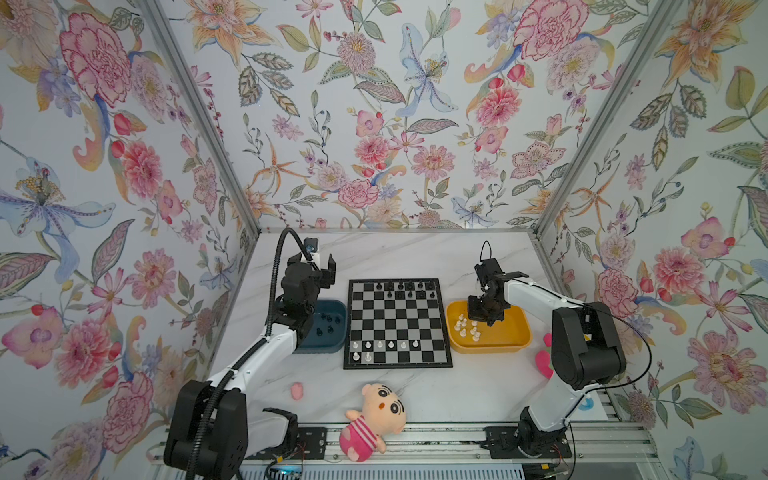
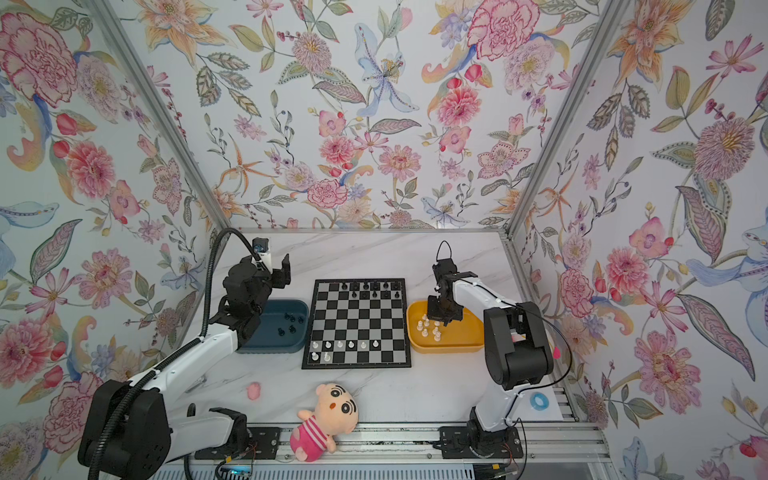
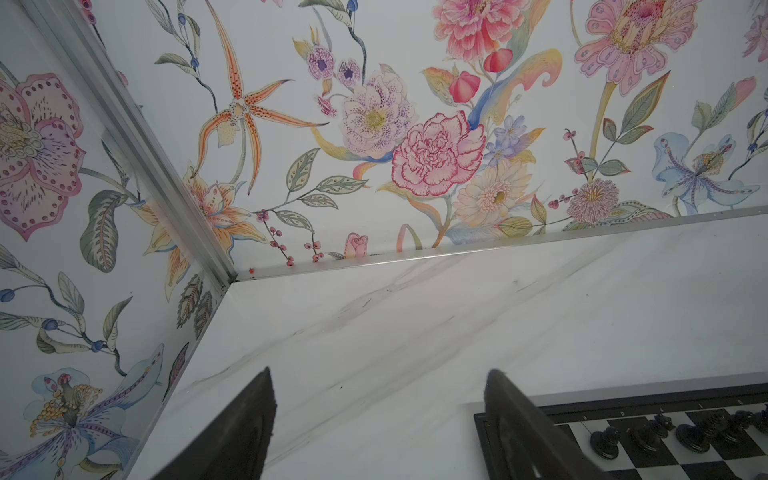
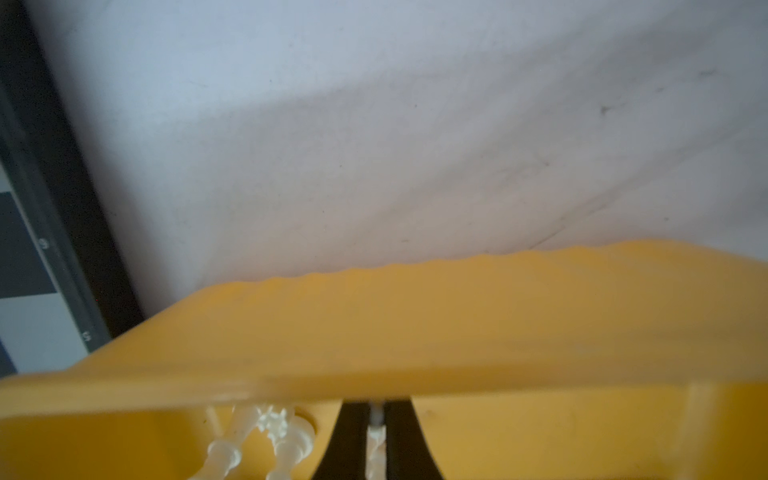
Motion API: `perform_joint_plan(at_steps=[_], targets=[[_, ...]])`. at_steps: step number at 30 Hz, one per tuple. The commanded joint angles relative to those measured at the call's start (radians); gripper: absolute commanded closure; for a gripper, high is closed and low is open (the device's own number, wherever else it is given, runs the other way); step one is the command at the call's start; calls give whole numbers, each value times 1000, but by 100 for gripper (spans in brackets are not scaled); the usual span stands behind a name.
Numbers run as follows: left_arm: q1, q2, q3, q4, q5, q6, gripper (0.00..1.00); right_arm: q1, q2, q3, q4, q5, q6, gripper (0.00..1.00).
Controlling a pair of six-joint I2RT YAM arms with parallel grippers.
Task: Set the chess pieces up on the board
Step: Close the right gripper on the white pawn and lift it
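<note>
We find the right gripper [image 4: 376, 432] in the yellow tray [image 1: 498, 348] beside the board [image 1: 399, 328], jaws shut on one white piece [image 4: 375, 442]; the left gripper [image 3: 380, 415] hangs open, empty. The thin pinch may let the piece twist loose or snag neighbouring pieces [image 4: 286, 436] on lifting.

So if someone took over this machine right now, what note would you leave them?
Left gripper: open, empty, raised near the blue tray.
Right gripper: shut on a white chess piece down in the yellow tray.
Done: black pieces partly fill the board's far rows; eight white pieces stand on its near rows.
Left: spare black pieces in the blue tray, spare white pieces in the yellow tray.
</note>
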Motion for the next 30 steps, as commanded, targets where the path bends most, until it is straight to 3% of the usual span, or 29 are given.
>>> perform_joint_plan(at_steps=[1,19,30], targets=[[-13,-18,23,-10,-24,12,20,9,15,-9,-6,20,7,98],[-15,-22,13,-4,-26,19,19,21,-47,68,-138,74,-21,100],[-15,-30,-7,18,-15,25,19,63,-136,195,-322,128,-10,100]])
